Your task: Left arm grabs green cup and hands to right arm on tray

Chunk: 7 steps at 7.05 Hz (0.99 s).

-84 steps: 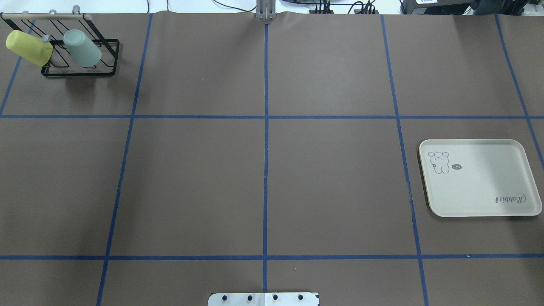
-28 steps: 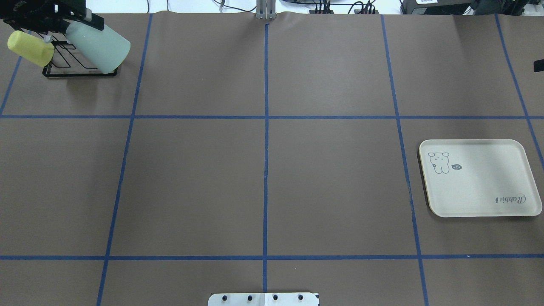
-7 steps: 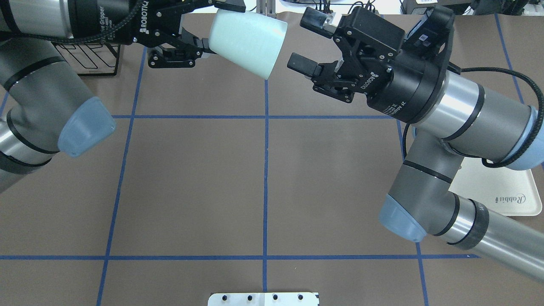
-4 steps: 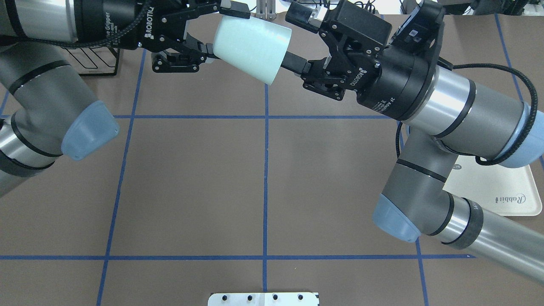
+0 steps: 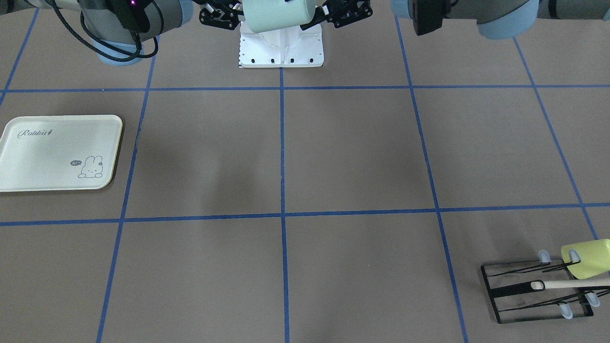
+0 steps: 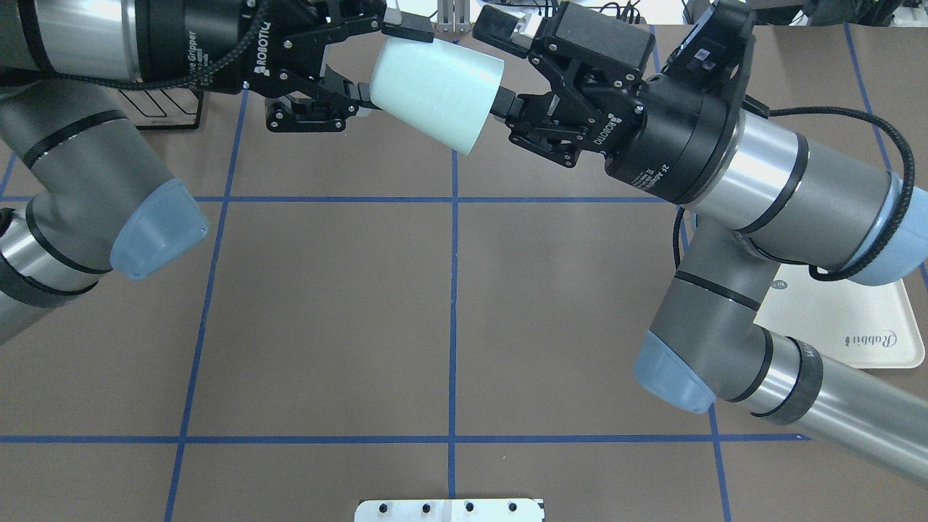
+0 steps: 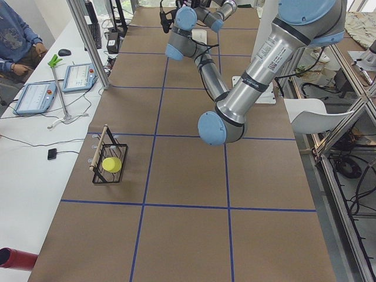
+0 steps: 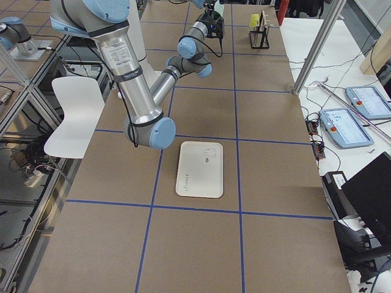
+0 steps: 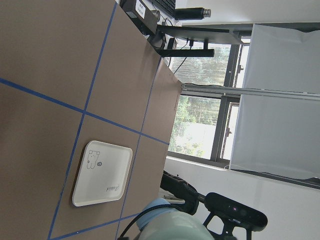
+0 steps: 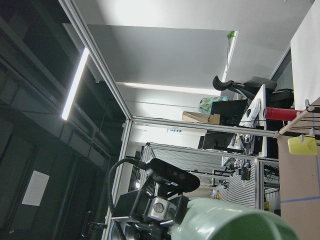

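Note:
The pale mint green cup (image 6: 435, 94) is held on its side high above the table's far middle. My left gripper (image 6: 380, 61) is shut on its narrow base end. My right gripper (image 6: 499, 65) is open at the cup's wide rim, with one finger (image 6: 496, 25) outside above it and the other (image 6: 505, 106) at the mouth. The front view shows the cup (image 5: 276, 14) between the two grippers at the top edge. The cream tray (image 6: 870, 341) lies at the right, partly under my right arm, and shows whole in the front view (image 5: 57, 152).
The black wire rack (image 5: 533, 290) stands at the far left corner of the table with the yellow-green cup (image 5: 586, 258) on it. Both arms span the far half of the table. Blue tape lines divide the brown mat.
The left gripper lifted the green cup off the rack and carried it to the middle. Over the last second my open right gripper barely moved, its fingers already at the cup's rim.

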### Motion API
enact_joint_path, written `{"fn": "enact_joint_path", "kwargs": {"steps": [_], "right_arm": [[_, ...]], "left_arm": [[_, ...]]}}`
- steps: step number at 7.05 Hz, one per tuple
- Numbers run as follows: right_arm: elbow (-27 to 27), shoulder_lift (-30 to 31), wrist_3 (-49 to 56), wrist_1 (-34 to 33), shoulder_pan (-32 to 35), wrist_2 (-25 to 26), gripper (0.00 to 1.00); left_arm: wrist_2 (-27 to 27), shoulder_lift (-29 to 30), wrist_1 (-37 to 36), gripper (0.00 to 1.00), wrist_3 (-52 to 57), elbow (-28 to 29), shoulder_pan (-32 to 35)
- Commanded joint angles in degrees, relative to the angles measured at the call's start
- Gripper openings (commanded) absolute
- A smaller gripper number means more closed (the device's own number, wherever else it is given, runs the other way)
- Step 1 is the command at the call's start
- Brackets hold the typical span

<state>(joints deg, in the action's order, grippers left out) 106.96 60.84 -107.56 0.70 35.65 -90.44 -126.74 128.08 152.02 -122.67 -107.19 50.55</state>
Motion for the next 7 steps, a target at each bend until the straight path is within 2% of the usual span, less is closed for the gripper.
{"fn": "enact_joint_path", "kwargs": {"steps": [1,4,5,6,7], "right_arm": [[0.0,0.1,0.2,-0.1,-0.2,-0.1,0.75],[0.0,0.2,0.3,-0.1,-0.4,-0.1,0.75],[0.0,0.2,0.0,-0.1,-0.4,-0.1,0.68],[0.0,0.2,0.2,-0.1,-0.4,-0.1,0.39],[0.0,0.2,0.2,-0.2,-0.4,-0.2,0.02]], "left_arm": [[0.0,0.2,0.0,0.0,0.0,-0.1,-0.1],[0.0,0.1,0.0,0.0,-0.4,-0.6,-0.1],[0.0,0.1,0.0,0.0,-0.3,-0.6,-0.2],[0.0,0.1,0.0,0.0,-0.2,-0.6,-0.2],[0.0,0.1,0.0,0.0,-0.1,-0.5,-0.2]]}}
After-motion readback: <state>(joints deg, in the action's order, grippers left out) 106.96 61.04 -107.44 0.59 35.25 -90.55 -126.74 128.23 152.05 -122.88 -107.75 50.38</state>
